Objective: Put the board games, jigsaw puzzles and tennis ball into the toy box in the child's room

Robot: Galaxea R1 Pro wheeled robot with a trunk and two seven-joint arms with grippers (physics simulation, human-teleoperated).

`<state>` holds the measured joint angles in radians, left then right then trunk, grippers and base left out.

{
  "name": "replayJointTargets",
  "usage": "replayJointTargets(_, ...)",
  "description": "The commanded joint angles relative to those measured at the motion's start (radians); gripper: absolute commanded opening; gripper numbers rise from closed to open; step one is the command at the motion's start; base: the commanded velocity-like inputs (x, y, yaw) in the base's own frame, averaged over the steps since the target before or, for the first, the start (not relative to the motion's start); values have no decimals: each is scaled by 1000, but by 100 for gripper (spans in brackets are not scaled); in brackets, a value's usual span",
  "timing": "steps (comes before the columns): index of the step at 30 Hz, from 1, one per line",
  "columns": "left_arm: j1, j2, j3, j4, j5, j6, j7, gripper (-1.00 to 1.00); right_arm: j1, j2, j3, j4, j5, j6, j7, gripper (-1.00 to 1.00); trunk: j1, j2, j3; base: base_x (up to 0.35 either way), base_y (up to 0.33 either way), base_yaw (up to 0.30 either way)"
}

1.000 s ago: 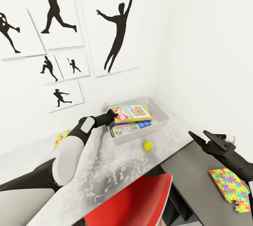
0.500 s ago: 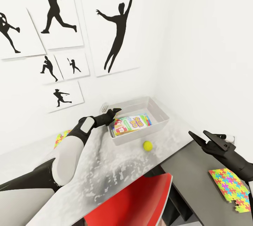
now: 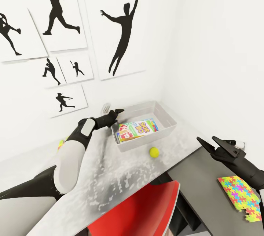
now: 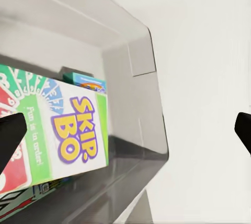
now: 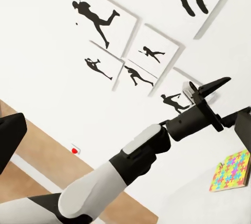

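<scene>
The toy box (image 3: 168, 119) stands on the table (image 3: 110, 171) in the room's corner. In it lies the green-edged Skip-Bo board game (image 3: 138, 129), on top of another board game, a blue one (image 4: 85, 82). The left wrist view looks down on the Skip-Bo box (image 4: 65, 135) and the toy box wall (image 4: 137, 85). My left gripper (image 3: 112, 111) hovers open and empty over the box's rear left corner. The tennis ball (image 3: 154, 152) rests just in front of the box. One jigsaw puzzle (image 3: 240, 196) lies on the dark cabinet under my open right gripper (image 3: 212, 143). Another jigsaw puzzle (image 3: 61, 143) peeks out behind my left arm.
A red chair (image 3: 146, 206) is tucked under the table's front edge. The lower dark cabinet top (image 3: 198, 177) adjoins the table on the right. White walls close in behind and to the right, with silhouette posters (image 3: 124, 26).
The left gripper let go of the Skip-Bo board game, which dropped flat into the toy box. The gripper then drew back and up to the left. The right arm stayed still.
</scene>
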<state>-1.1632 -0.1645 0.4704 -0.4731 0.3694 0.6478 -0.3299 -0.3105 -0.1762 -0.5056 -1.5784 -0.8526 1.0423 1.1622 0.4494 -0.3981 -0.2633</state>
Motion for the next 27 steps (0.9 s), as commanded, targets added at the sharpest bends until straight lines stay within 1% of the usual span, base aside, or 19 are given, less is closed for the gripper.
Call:
replayJointTargets(1, -1, -1, 7, -20, 1, 36, -1, 100, -1, 0, -1, 0, 1, 4, 3, 100, 1, -2, -2, 0, 0, 0)
replayJointTargets(4, -1, 1, 6, -78, 1, 123, -10, 100, -1, 0, -1, 0, 1, 3, 3, 100, 1, -2, -2, 0, 0, 0)
replayJointTargets(6, 0, 4, 5, -161, 1, 223, -41, 100, -1, 0, -1, 0, 1, 3, 3, 100, 1, -2, -2, 0, 0, 0)
replayJointTargets(8, 3, 9, 4, -212, 1, 273, -64, 100, -1, 0, -1, 0, 1, 3, 3, 100, 1, -2, -2, 0, 0, 0)
replayJointTargets(10, 9, 32, 3, -294, 2, 337, -108, 100, -1, 0, -1, 0, 1, 3, 3, 100, 1, -2, -2, 0, 0, 0)
replayJointTargets(12, 34, 73, 2, -361, 4, 373, -161, 100, -1, 0, -1, 0, 1, 2, 3, 100, 1, -2, -2, 0, 0, 0)
replayJointTargets(14, 82, 130, 0, -406, 6, 392, -234, 100, -1, 0, -1, 0, 1, 2, 2, 100, 1, -2, -2, 0, 0, 0)
replayJointTargets(15, 114, 174, -1, -425, 7, 399, -294, 100, -1, 0, -1, 0, 1, 1, 2, 100, 1, -2, -2, 0, 0, 0)
replayJointTargets(16, 130, 198, -1, -431, 7, 399, -328, 100, -1, 0, -1, 0, 2, 0, 3, 100, 1, -2, -2, 0, 0, 0)
replayJointTargets(17, 166, 251, -2, -438, 7, 399, -402, 100, -1, 0, -1, 0, 2, -1, 2, 100, 1, -2, -2, 0, 0, 0)
replayJointTargets(19, 206, 307, -2, -442, 6, 399, -481, 100, -1, 0, -1, 0, 2, -2, 2, 100, 1, -2, -2, 0, 0, 0)
replayJointTargets(20, 250, 363, -2, -445, 5, 399, -563, 100, -1, 0, -1, 0, 2, -4, 2, 100, 1, -2, -2, 0, 0, 0)
replayJointTargets(21, 273, 390, -2, -446, 5, 399, -604, 100, -1, 0, -1, 0, 2, -4, 2, 100, 1, -2, -2, 0, 0, 0)
replayJointTargets(22, 321, 440, -1, -448, 4, 399, -685, 100, -1, 0, -1, 0, 3, -5, 2, 100, 1, -2, -2, 0, 0, 0)
replayJointTargets(23, 345, 464, -1, -449, 3, 399, -724, 100, -1, 0, -1, 0, 3, -6, 2, 100, 1, -2, -2, 0, 0, 0)
replayJointTargets(24, 395, 507, 2, -450, 1, 399, -798, 100, -1, 0, -1, 0, 3, -7, 2, 100, 1, -2, -2, 0, 0, 0)
replayJointTargets(25, 420, 526, 3, -450, 0, 399, -832, 100, -1, 0, -1, 0, 3, -7, 2, 100, 1, -2, -2, 0, 0, 0)
replayJointTargets(26, 472, 560, 5, -451, -1, 395, -893, 100, -1, 0, 0, 0, 3, -8, 2, 100, 1, -2, -2, 0, 0, 0)
replayJointTargets(27, 498, 575, 6, -451, -2, 388, -919, 100, -1, 0, 0, 0, 4, -9, 1, 100, 1, -2, -2, 0, 0, 0)
